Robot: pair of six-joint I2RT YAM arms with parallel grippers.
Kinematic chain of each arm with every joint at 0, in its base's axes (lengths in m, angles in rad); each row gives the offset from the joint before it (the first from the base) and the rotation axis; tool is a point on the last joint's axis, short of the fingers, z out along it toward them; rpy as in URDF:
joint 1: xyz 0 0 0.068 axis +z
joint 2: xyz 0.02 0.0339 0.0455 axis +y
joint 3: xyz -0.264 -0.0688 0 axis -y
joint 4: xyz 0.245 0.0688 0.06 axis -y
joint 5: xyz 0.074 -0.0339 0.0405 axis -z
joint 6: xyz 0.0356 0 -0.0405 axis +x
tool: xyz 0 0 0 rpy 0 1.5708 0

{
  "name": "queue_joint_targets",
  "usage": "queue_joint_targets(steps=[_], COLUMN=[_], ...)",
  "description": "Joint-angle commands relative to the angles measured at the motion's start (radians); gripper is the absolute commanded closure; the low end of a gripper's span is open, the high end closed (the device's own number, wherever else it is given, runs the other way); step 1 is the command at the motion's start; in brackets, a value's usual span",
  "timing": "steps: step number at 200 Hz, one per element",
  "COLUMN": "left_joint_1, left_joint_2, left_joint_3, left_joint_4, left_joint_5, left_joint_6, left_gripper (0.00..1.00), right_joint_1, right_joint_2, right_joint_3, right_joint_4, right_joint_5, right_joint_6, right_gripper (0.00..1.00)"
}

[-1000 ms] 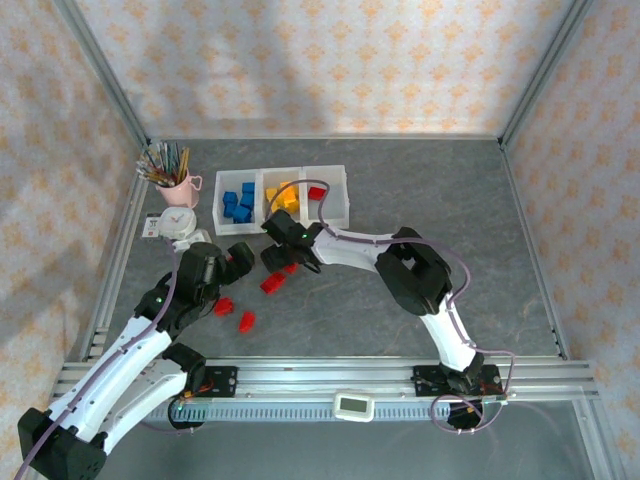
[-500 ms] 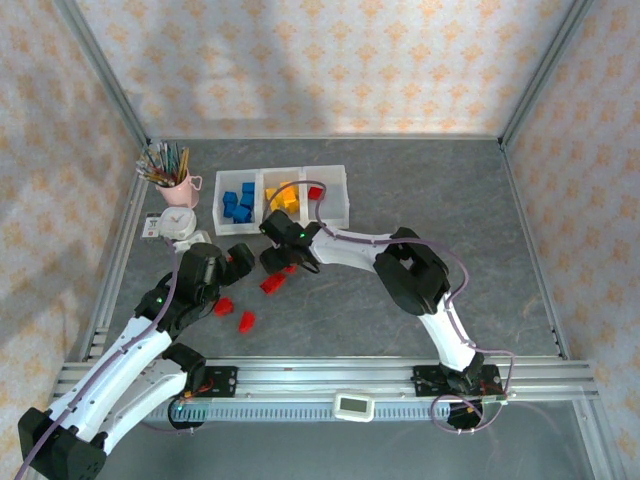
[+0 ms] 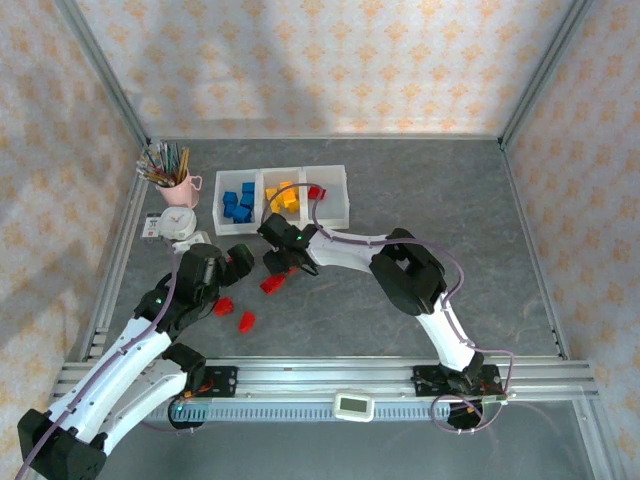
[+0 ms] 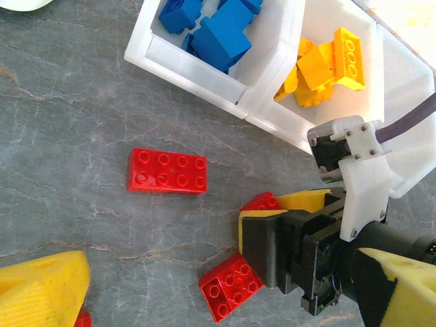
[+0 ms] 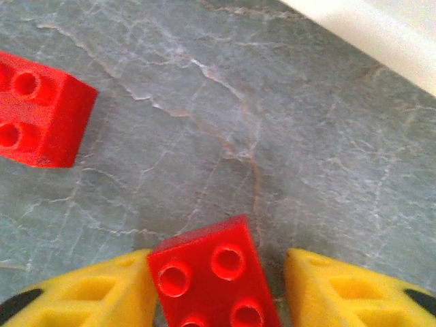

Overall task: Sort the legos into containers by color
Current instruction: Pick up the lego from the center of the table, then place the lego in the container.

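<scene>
The containers (image 3: pixel 335 208) form a white three-bin tray with blue legos (image 3: pixel 238 203) in the left bin, yellow legos (image 3: pixel 283 197) in the middle and a red one (image 3: pixel 316 191) in the right. My right gripper (image 5: pixel 218 286) is open and low over the table. A red lego (image 5: pixel 211 272) sits between its fingers, touching the left one, with a gap to the right one. My left gripper (image 3: pixel 238 258) hovers open just left of it, above another red lego (image 4: pixel 230 286). A flat red lego (image 4: pixel 167 171) lies nearby. Two more red legos (image 3: pixel 224 306) lie closer to me.
A pink cup of pencils (image 3: pixel 172 180) and a small white clock (image 3: pixel 178 222) stand left of the tray. The tray's near wall (image 5: pixel 381 27) is just beyond my right gripper. Open grey table lies to the right and front.
My right gripper has shifted slightly left and settled over the red lego beside the tray. The left arm has hardly moved.
</scene>
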Motion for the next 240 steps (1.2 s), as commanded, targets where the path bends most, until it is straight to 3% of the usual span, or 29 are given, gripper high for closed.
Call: queue_joint_targets(steps=[1, 51, 123, 204, 230, 240], left_joint_1=[0.011, 0.014, 0.017, 0.023, 0.028, 0.03], left_joint_2=[-0.01, 0.025, 0.17, 0.341, 0.352, 0.352], left_joint_3=[0.009, 0.034, 0.107, 0.202, 0.217, 0.217], left_joint_4=[-0.002, 0.048, 0.189, 0.284, 0.283, 0.292], left_joint_5=[-0.012, 0.003, 0.063, 0.055, 0.044, 0.044], left_joint_6=[0.012, 0.025, 0.059, 0.085, 0.091, 0.094], left_gripper=[0.01, 0.01, 0.01, 0.01, 0.01, 0.01], right_joint_1=[-0.008, -0.058, -0.229, -0.379, -0.395, -0.396], right_joint_2=[-0.013, -0.106, -0.253, -0.046, 0.032, 0.051], right_joint_3=[-0.001, -0.04, -0.012, 0.229, 0.343, 0.379], right_joint_4=[-0.027, -0.002, -0.01, 0.026, -0.006, -0.021], right_joint_5=[0.044, -0.026, 0.053, 0.158, 0.164, 0.172], right_joint_6=[0.0, 0.01, 0.05, 0.046, 0.03, 0.024], right_gripper=[0.6, 0.72, 0.73, 0.68, 0.62, 0.54])
